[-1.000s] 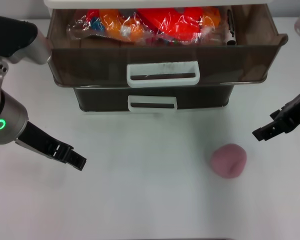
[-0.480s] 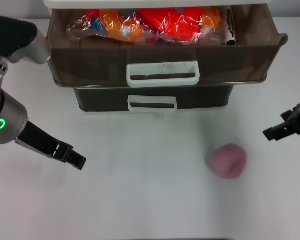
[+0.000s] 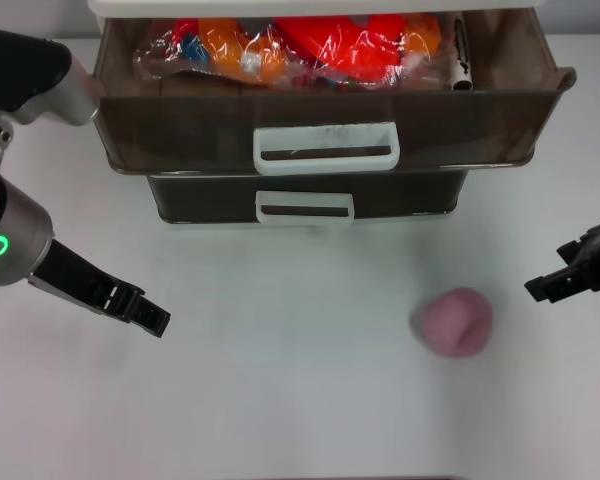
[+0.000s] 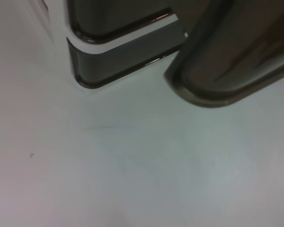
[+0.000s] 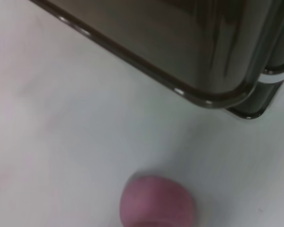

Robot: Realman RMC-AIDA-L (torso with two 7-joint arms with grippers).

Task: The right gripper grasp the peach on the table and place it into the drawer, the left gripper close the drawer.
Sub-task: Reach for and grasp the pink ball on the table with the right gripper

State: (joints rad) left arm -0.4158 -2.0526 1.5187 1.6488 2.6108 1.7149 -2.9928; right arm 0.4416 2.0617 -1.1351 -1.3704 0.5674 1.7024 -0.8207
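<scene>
The dusty-pink peach (image 3: 453, 322) lies on the white table (image 3: 300, 400), in front of and to the right of the drawers. It also shows in the right wrist view as the peach (image 5: 157, 202), at the near edge below the drawer's corner. My right gripper (image 3: 546, 288) hovers at the right edge, a short way right of the peach and not touching it. The top drawer (image 3: 325, 105) stands pulled out, with bright orange and red packets inside and a white loop handle (image 3: 325, 148). My left gripper (image 3: 152, 318) is low over the table at the front left, well clear of the drawer.
A shut second drawer (image 3: 305, 200) with its own white handle sits under the open one. The open drawer's rounded corner (image 5: 213, 90) overhangs the table near the peach. The left wrist view shows the cabinet's lower corner (image 4: 118, 56) and bare table.
My right gripper has drifted right and slightly toward the table's front edge, away from the drawers. The peach and the left arm have stayed put.
</scene>
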